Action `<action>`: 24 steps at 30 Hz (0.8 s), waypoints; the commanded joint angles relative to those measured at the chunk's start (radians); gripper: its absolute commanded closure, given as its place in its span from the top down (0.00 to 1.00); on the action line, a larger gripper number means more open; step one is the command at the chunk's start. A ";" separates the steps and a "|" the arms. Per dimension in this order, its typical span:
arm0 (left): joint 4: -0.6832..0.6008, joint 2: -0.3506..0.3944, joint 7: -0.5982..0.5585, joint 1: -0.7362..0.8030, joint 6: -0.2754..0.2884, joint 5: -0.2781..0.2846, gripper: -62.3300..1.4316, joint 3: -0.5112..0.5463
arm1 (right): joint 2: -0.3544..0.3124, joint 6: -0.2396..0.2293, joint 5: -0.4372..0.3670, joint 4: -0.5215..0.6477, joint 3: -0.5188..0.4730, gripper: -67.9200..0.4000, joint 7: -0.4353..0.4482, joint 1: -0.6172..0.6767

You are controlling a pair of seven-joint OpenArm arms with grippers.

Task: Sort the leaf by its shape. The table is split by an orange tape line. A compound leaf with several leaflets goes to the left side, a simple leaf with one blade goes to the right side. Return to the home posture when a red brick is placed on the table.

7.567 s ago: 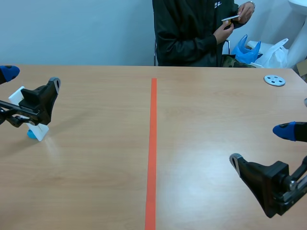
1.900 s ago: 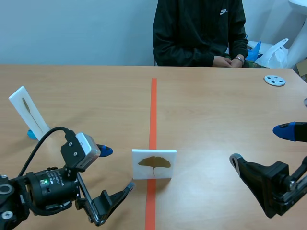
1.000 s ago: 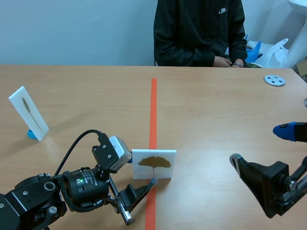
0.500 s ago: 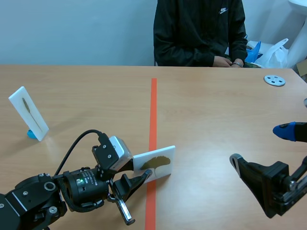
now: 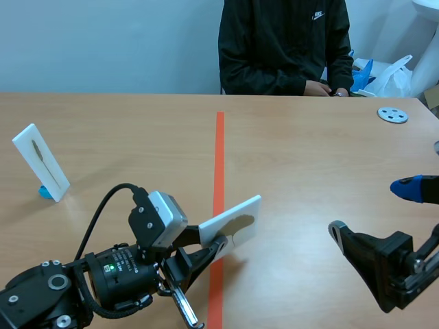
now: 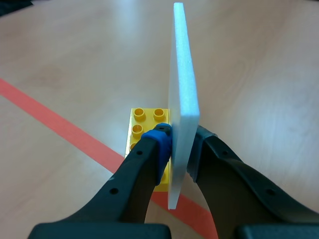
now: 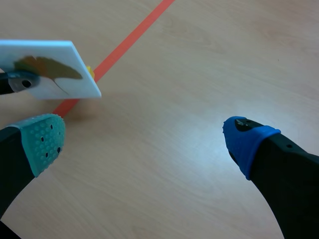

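Observation:
A white card [image 5: 233, 225] bearing a single fan-shaped leaf [image 7: 47, 67] hangs tilted just above the orange tape line [image 5: 219, 151]. My left gripper [image 5: 208, 241] is shut on the card's edge. In the left wrist view the card [image 6: 183, 99] stands edge-on between the left gripper's fingers [image 6: 180, 144]. A yellow brick [image 6: 147, 132] sits close against the card's back; I cannot tell whether it is fixed to it. My right gripper [image 5: 370, 208] stays low at the right, open with nothing in it [image 7: 144, 134].
A second white card [image 5: 41, 161] with a narrow leaf stands on a blue foot at the far left. A person sits across the table, hands at its far edge. A metal disc [image 5: 392, 114] lies at the back right.
My left gripper has shut on the fan-leaf card and raised it off the table, tipping it back. The right arm has not moved.

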State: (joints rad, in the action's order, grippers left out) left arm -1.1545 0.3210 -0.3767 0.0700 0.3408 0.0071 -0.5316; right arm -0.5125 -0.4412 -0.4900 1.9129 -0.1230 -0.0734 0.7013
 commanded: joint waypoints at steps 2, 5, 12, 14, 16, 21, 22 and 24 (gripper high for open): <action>-0.109 -0.004 0.031 0.062 -0.001 0.045 0.08 0.055 | -0.008 0.004 -0.011 0.004 -0.013 1.00 0.012 -0.006; -0.212 -0.004 0.092 0.138 -0.002 0.092 0.08 0.130 | -0.008 0.004 -0.011 0.004 -0.013 1.00 0.012 -0.006; -0.361 -0.005 0.151 0.278 -0.010 0.170 0.08 0.327 | -0.008 0.004 -0.011 0.004 -0.013 1.00 0.012 -0.006; -0.367 -0.008 0.151 0.296 -0.030 0.170 0.08 0.380 | -0.008 0.004 -0.011 0.004 -0.013 1.00 0.012 -0.006; -0.365 -0.012 0.169 0.305 -0.064 0.171 0.08 0.432 | -0.008 0.004 -0.011 0.004 -0.013 1.00 0.012 -0.006; -0.363 -0.013 0.196 0.312 -0.093 0.214 0.08 0.538 | -0.008 0.004 -0.011 0.004 -0.013 1.00 0.012 -0.006; -0.362 -0.013 0.198 0.312 -0.098 0.214 0.08 0.555 | -0.008 0.004 -0.011 0.004 -0.013 1.00 0.012 -0.006; -0.351 -0.013 0.198 0.312 -0.122 0.215 0.08 0.578 | -0.008 0.004 -0.011 0.004 -0.013 1.00 0.012 -0.006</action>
State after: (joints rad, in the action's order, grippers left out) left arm -1.5105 0.3130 -0.1612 0.3878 0.2256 0.2142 0.0509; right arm -0.5125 -0.4412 -0.4900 1.9129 -0.1230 -0.0731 0.7013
